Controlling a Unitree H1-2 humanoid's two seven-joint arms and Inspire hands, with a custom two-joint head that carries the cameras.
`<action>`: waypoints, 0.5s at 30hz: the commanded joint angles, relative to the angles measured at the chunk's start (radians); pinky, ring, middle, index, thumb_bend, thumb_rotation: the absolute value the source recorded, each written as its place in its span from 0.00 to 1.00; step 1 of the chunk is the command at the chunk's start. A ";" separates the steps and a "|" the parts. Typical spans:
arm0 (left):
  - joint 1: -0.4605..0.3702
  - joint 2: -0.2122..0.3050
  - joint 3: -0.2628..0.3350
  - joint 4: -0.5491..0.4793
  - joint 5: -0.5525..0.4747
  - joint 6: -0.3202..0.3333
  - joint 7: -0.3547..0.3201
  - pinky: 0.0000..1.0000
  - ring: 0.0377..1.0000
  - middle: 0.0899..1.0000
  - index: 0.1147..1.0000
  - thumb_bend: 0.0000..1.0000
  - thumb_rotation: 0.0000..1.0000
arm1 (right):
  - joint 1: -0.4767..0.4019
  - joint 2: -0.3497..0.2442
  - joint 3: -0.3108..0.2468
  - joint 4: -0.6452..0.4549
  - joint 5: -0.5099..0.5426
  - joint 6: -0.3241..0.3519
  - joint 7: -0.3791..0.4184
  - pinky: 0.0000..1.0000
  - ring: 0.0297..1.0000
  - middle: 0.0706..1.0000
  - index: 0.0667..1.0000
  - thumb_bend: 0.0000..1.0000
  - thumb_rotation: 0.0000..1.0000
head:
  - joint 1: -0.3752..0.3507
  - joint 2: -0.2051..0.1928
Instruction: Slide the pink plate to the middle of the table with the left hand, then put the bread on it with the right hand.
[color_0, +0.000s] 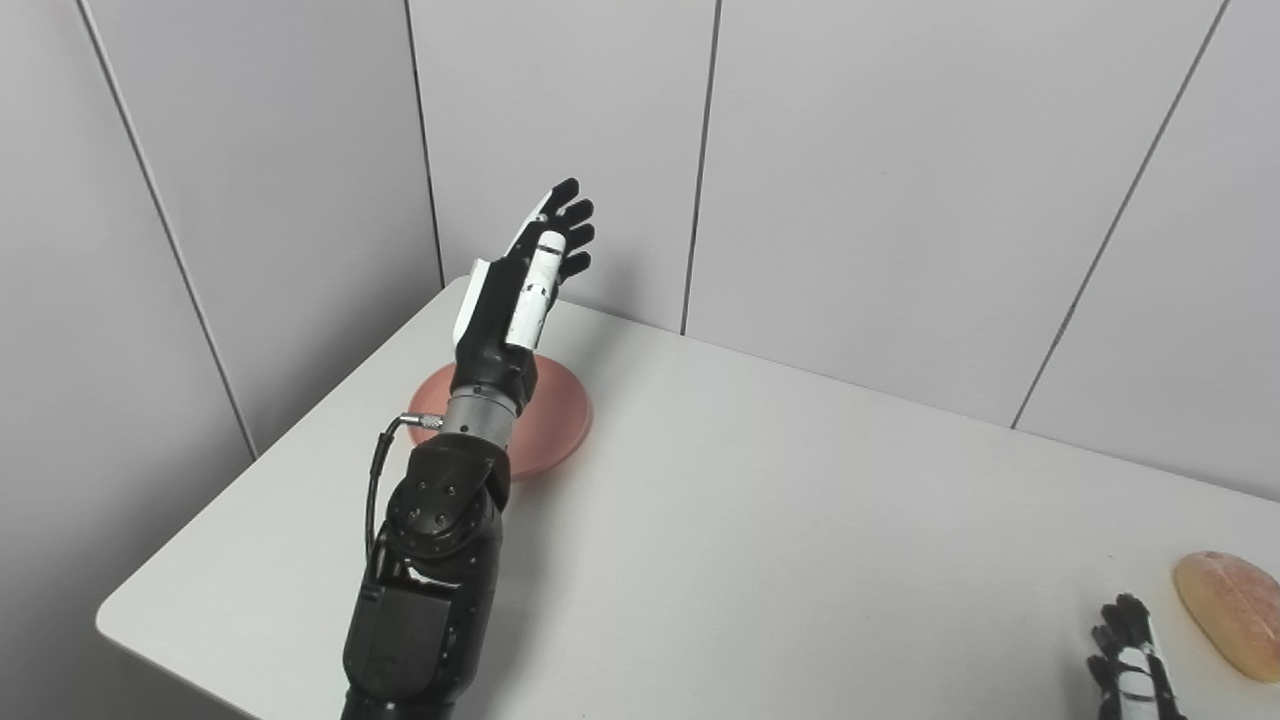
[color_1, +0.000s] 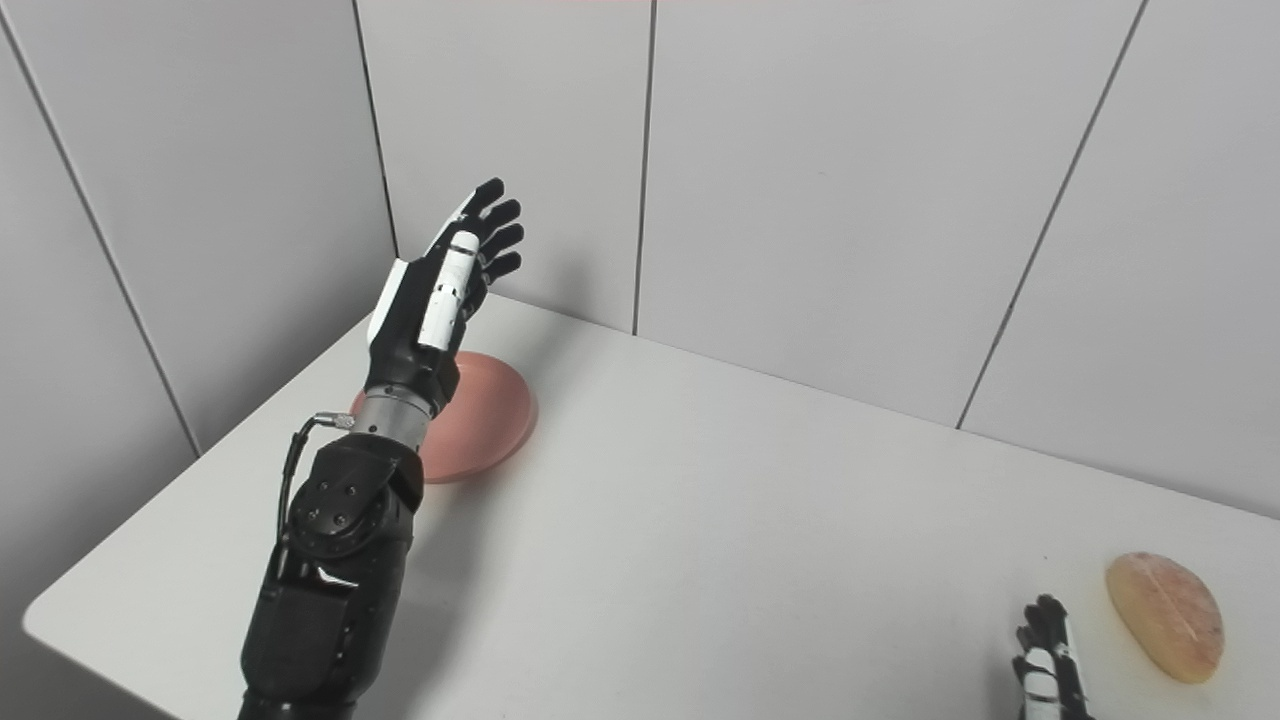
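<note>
Right hand (color_1: 1045, 655): at the near edge, mostly cut off; grip cannot be told.
Bread (color_1: 1165, 615): on the worktop (color_1: 720, 520), just beside it.
Left hand (color_0: 520, 290): raised, fingers straight and apart, empty.
Pink plate (color_0: 555, 420): far-left, under that wrist.

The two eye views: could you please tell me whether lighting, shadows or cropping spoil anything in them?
Left eye view: even, soft light, no glare; the left hand casts a faint shadow on the table; the bread is cut by the right edge. Right eye view: the bread shows whole, the plate sharp, the right hand cropped at the bottom.
</note>
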 joint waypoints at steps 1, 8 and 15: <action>-0.050 0.030 0.001 0.000 0.010 -0.004 0.003 0.86 0.88 0.88 0.86 0.38 0.96 | 0.017 -0.013 -0.004 -0.009 -0.002 -0.002 0.009 1.00 0.98 0.97 0.96 0.04 1.00 | 0.000 0.001; -0.075 0.090 0.024 0.090 0.025 -0.064 0.026 0.87 0.89 0.90 0.88 0.36 0.98 | 0.019 -0.018 -0.004 -0.005 -0.006 -0.007 0.014 1.00 0.98 0.97 0.96 0.05 1.00 | 0.004 -0.004; -0.085 0.137 0.074 0.174 0.013 -0.121 0.036 0.90 0.90 0.89 0.87 0.38 1.00 | 0.018 -0.016 -0.010 -0.002 0.007 -0.004 0.014 1.00 0.98 0.97 0.97 0.05 1.00 | 0.009 -0.004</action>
